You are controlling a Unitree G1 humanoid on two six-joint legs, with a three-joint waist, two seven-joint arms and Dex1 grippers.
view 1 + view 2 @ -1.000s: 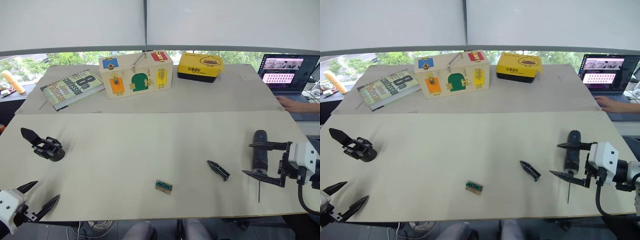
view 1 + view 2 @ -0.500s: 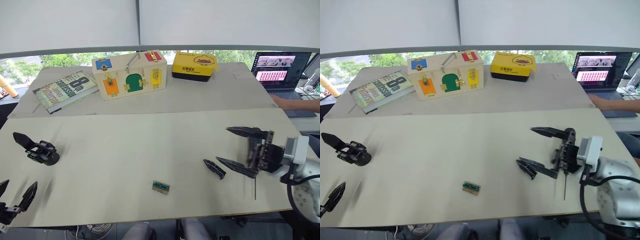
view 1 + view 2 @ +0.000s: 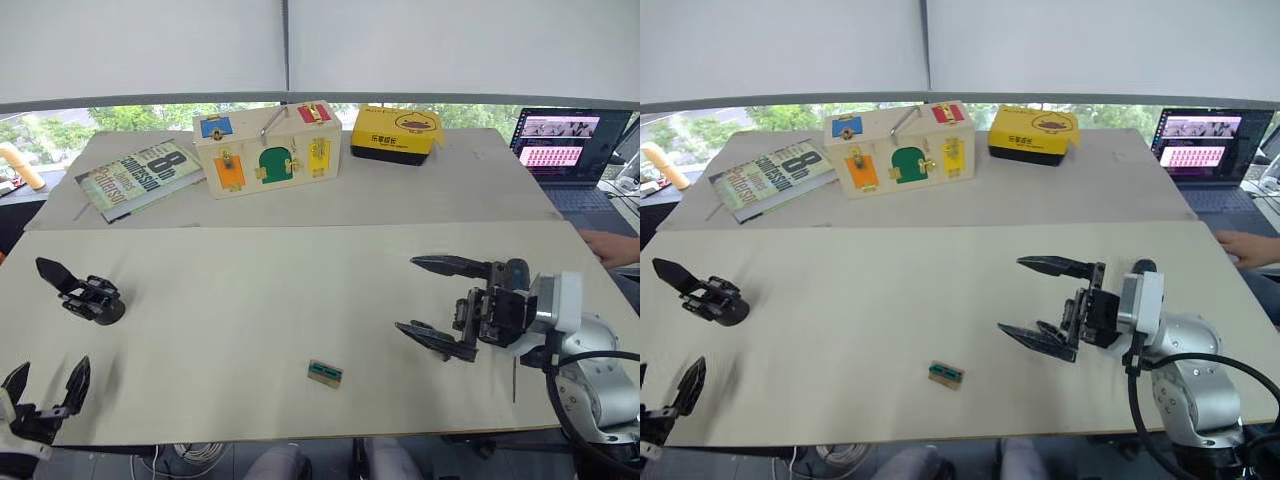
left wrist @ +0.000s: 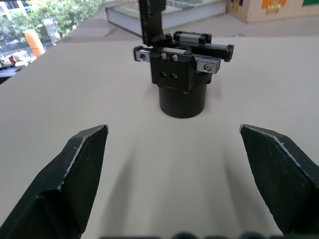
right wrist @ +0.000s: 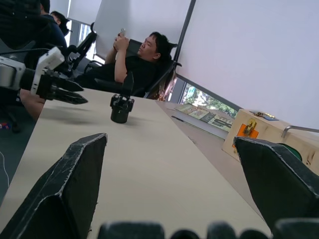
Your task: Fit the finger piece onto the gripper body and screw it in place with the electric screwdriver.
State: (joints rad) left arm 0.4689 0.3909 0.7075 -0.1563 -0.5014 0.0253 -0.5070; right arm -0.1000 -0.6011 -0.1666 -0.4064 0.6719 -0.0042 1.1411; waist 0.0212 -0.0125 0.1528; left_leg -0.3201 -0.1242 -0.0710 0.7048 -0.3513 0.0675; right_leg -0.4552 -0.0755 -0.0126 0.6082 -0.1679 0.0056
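Observation:
The gripper body sits near the table's left edge with one black finger sticking up; the left wrist view shows it straight ahead. My left gripper is open at the front left corner, short of the body. My right gripper is open at the right, its fingers pointing left. Its lower finger lies over the spot of the finger piece, which I cannot make out. The electric screwdriver lies under my right wrist, its thin bit poking out toward the front edge.
A small green-brown tray lies front centre. On the back table stand a wooden lock box, a yellow box and a book; a laptop is on a separate desk to the right. A person's hand rests at the right edge.
My right gripper has swung left, from straddling the screwdriver to over the finger piece's spot. My left gripper has turned its fingers toward the gripper body. The person's hand moved off the laptop.

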